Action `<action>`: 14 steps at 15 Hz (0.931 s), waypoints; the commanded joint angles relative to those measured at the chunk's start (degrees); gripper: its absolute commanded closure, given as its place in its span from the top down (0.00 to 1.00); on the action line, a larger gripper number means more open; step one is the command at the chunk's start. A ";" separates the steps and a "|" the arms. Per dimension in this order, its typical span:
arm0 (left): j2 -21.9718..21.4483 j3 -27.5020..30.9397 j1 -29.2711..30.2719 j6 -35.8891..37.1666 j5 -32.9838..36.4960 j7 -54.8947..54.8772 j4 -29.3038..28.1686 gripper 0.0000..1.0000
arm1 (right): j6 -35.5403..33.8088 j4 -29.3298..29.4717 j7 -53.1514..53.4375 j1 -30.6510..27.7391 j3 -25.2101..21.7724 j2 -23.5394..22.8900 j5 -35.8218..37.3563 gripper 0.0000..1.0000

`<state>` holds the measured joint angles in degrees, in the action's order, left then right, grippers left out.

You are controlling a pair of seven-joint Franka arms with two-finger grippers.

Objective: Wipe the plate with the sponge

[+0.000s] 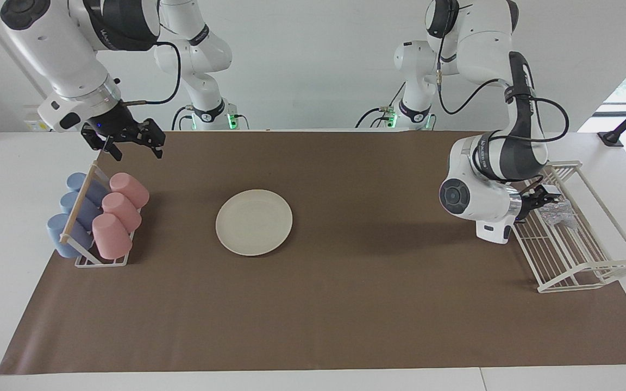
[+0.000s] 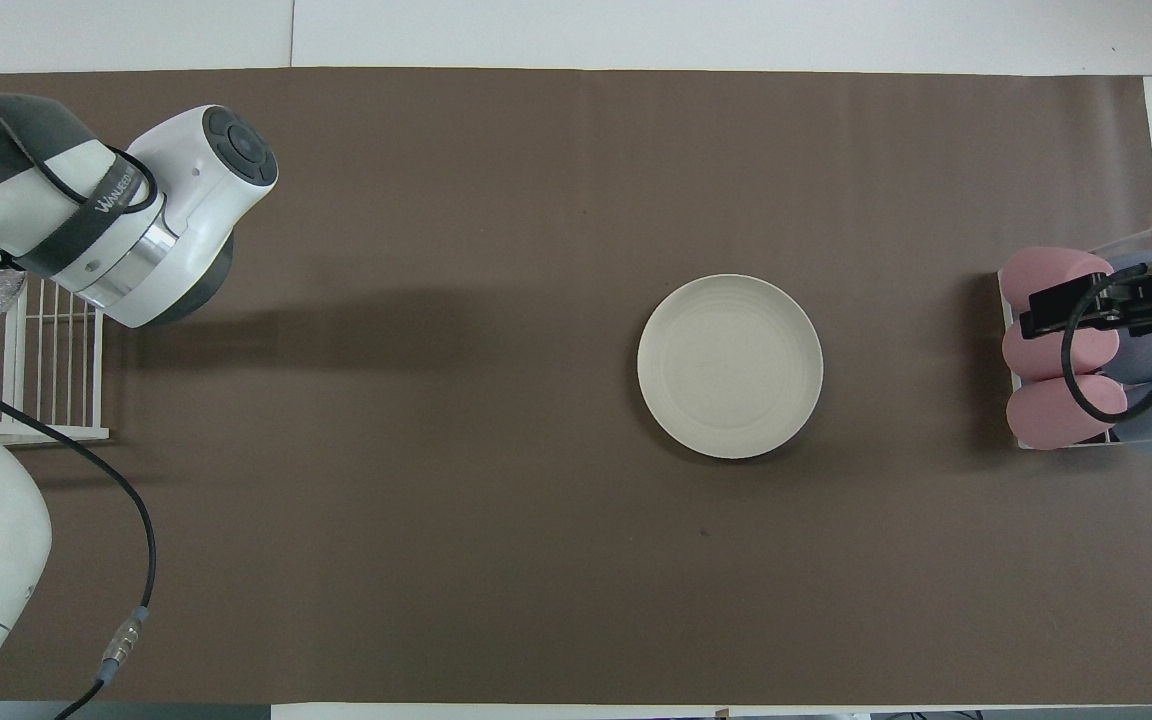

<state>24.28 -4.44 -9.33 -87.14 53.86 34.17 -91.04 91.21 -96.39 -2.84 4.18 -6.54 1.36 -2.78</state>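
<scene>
Plate (image 1: 254,222) lies flat on the brown mat (image 1: 345,304), between the two racks but nearer the cup rack, and well apart from both grippers. Your sponge (image 1: 557,213) sits in the white wire rack (image 1: 590,266) at the left arm's end of the table. You have the left gripper (image 1: 542,196) down in that rack, right at the sponge; you cannot tell how its fingers stand or whether they have hold of it. Your right gripper (image 1: 135,147) waits, spread wide and empty, over the cup rack (image 1: 101,260).
</scene>
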 commanded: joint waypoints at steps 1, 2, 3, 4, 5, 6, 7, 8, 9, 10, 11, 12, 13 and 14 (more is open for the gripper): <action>-6.95 -0.31 2.65 -2.86 -9.53 -3.75 -0.28 1.00 | 0.64 0.06 1.25 -0.14 0.48 0.22 0.76 1.00; -8.36 -0.22 2.83 -2.77 -13.48 -6.02 0.94 1.00 | 0.55 0.06 1.25 -0.14 0.48 0.22 0.85 1.00; -9.24 0.12 2.83 -2.34 -17.35 -7.53 2.61 1.00 | 0.55 0.06 1.25 -0.14 0.48 0.22 0.76 1.00; -10.47 0.39 2.91 -2.25 -21.74 -7.98 3.76 1.00 | 0.64 0.06 1.25 -0.14 0.48 0.22 0.76 1.00; -12.31 0.48 3.52 -2.42 -25.87 -8.15 4.03 1.00 | 0.64 0.06 1.25 -0.14 0.48 0.22 0.76 1.00; -14.94 0.22 5.62 -2.59 -31.13 -8.94 3.94 1.00 | 0.64 0.06 1.25 -0.14 0.48 0.22 0.76 1.00; -17.32 0.22 7.03 -2.16 -36.67 -10.77 3.86 1.00 | 0.64 0.06 1.34 -0.14 0.48 0.22 0.76 1.00; -19.34 0.48 7.92 -1.90 -40.98 -12.45 3.68 1.00 | 0.72 0.06 1.43 -0.14 0.48 0.22 0.76 1.00; -20.93 0.48 8.80 -1.20 -44.07 -13.68 3.42 1.00 | 0.73 0.06 1.69 -0.14 0.48 0.22 0.76 1.00; -21.99 0.48 9.50 0.38 -46.45 -14.74 3.42 1.00 | 0.73 0.06 1.69 -0.14 0.48 0.22 0.85 1.00; -23.04 0.48 9.94 1.35 -49.17 -16.14 3.33 1.00 | 0.73 0.06 1.69 -0.14 0.48 0.22 0.85 1.00; -24.01 0.65 10.30 1.88 -51.81 -18.94 2.89 1.00 | 0.73 0.06 1.69 -0.14 0.48 0.22 0.85 1.00; -25.06 0.74 10.30 2.50 -53.14 -21.32 2.02 1.00 | 0.73 0.06 1.69 -0.14 0.48 0.22 0.85 1.00; -25.94 0.74 10.30 2.85 -53.59 -22.73 0.53 1.00 | 0.64 0.06 1.69 -0.14 0.48 0.22 0.85 1.00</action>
<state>0.75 -3.59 0.56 -84.93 2.75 15.05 -86.87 91.21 -96.39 -2.72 4.18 -6.54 1.36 -2.78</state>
